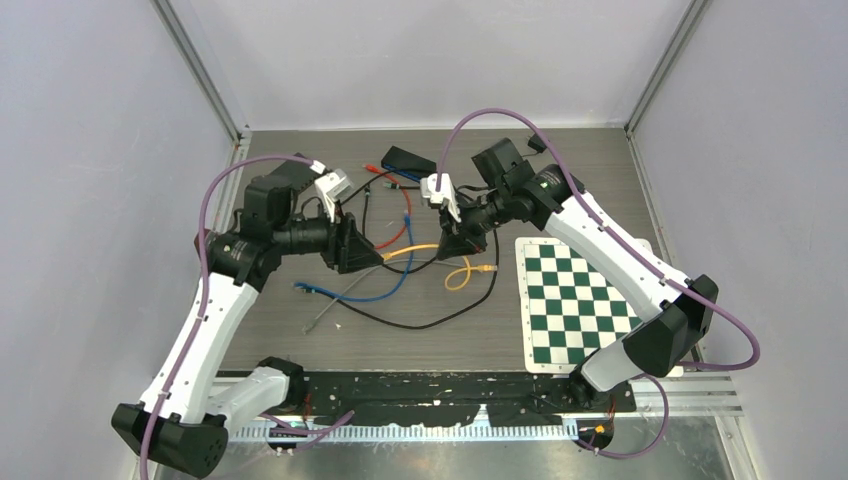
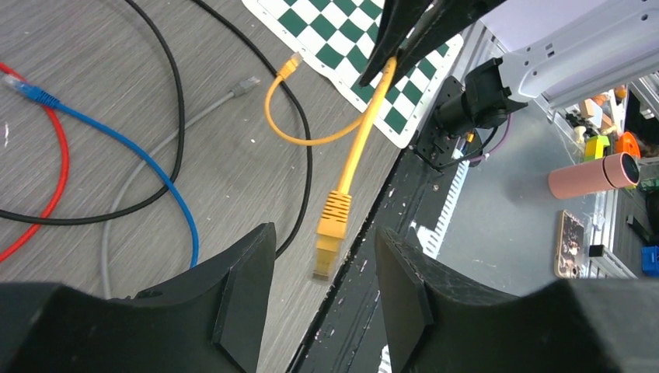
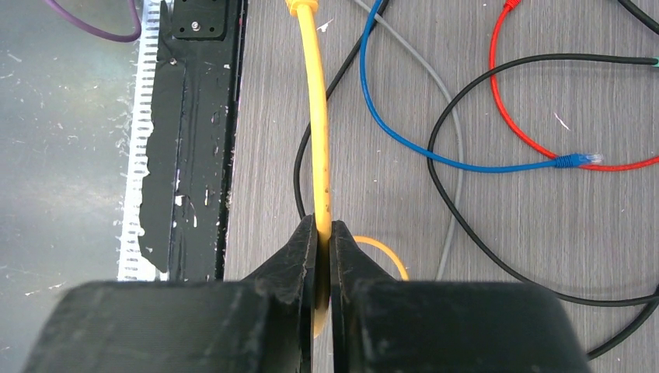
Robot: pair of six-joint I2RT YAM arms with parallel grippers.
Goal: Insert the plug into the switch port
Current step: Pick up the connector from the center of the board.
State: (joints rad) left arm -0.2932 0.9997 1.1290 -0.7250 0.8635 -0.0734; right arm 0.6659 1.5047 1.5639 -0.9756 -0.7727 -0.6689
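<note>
The yellow plug point(image 2: 334, 225) hangs in the air on its yellow cable point(image 2: 365, 124), just ahead of the gap of my left gripper point(image 2: 325, 237). That gripper is open and its fingers point(image 2: 249, 280) do not touch the plug. My right gripper point(image 3: 324, 227) is shut on the yellow cable point(image 3: 317, 116), a short way behind the plug point(image 3: 301, 6). In the top view both grippers, left point(image 1: 372, 252) and right point(image 1: 455, 243), face each other over mid-table. The black switch point(image 1: 408, 158) lies at the back; its port does not show.
Red point(image 1: 400, 232), blue point(image 1: 395, 285), grey point(image 1: 335, 305) and black point(image 1: 440, 320) cables lie tangled on the table. The yellow cable's other end point(image 1: 487, 269) rests beside a green checkered mat point(image 1: 575, 300). The table's black front rail point(image 2: 373, 264) runs along the near edge.
</note>
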